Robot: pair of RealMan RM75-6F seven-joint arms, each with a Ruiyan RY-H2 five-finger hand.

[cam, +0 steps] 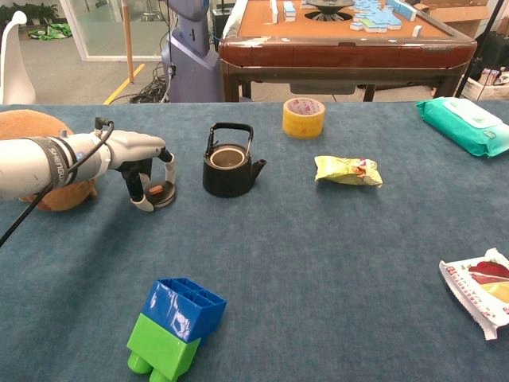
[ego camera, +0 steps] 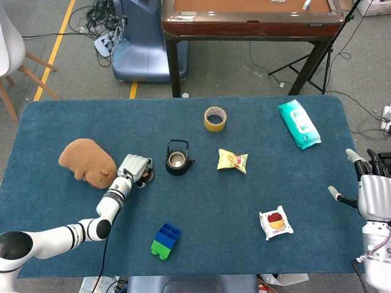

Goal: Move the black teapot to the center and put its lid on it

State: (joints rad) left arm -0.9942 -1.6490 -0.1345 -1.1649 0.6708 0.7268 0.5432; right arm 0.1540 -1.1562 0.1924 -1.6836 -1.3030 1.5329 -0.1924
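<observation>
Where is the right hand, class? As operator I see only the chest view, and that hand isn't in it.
Observer: The head view shows the right hand just past the table's right edge.
Operator: Is it holding anything?
Observer: No. Its fingers are apart and empty.
Operator: Is the teapot central on the whole table?
Observer: No. In the head view the black teapot stands left of the table's middle.

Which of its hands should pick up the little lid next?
Probably the left hand: its fingers already curl around the lid, just beside the open teapot. The right hand waits at the table's far edge.
</observation>
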